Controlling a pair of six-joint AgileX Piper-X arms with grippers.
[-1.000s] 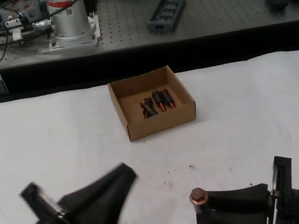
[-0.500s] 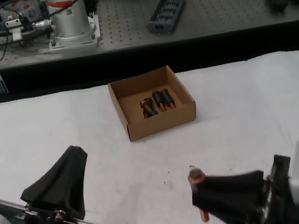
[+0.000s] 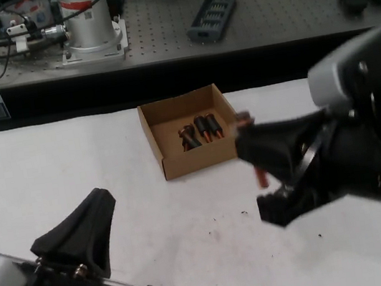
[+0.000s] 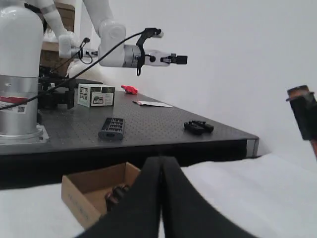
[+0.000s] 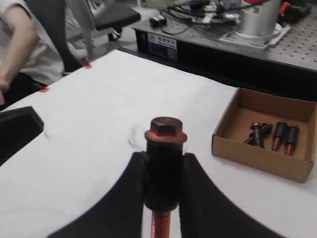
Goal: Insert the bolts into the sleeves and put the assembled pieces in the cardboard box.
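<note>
Assembled pieces in cardboard box, sleeved bolt just right of it, left fingers nearer, to its left

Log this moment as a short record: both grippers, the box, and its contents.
Right gripper: shut on a bolt in its sleeve, upright, raised near the box
Left gripper: shut, empty
Cardboard box: open, on the white cloth
In box: several assembled pieces

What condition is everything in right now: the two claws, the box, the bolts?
right gripper, shut on the assembled piece, held upright.
assembled piece, bolt seated through its black sleeve.
left gripper, shut, holding nothing.
cardboard box, open-topped, holding finished pieces lying down.
</note>
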